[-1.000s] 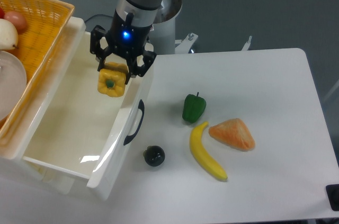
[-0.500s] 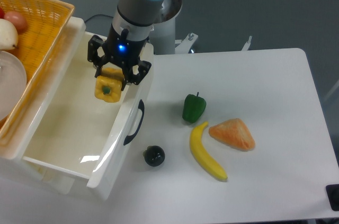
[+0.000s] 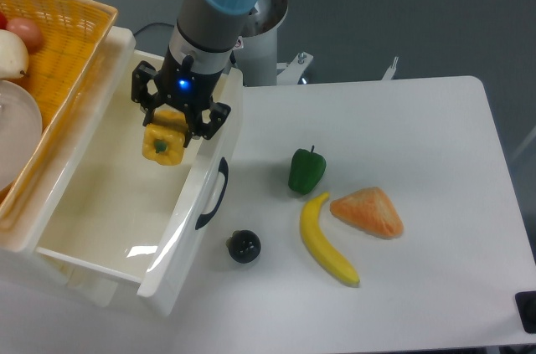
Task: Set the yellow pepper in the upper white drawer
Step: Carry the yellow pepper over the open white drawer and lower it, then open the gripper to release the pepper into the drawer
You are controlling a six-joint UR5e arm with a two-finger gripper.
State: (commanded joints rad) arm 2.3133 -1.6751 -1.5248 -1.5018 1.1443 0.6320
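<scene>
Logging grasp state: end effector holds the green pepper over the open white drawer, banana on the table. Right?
Not quite. The end effector holds the yellow pepper, as the camera view shows. The green pepper is on the table beside the banana. It is over the open white drawer.

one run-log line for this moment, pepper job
phase: carry over drawer | gripper: shut on small yellow bell pepper | pepper: held above open glossy white plastic drawer, not released | table: untouched

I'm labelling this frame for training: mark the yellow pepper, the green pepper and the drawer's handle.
yellow pepper [image 3: 162, 145], fixed camera view, on its lobed yellow body below the end effector.
green pepper [image 3: 306, 171], fixed camera view, middle of its body.
drawer handle [image 3: 214, 194], fixed camera view, middle of the dark curved bar.
</scene>
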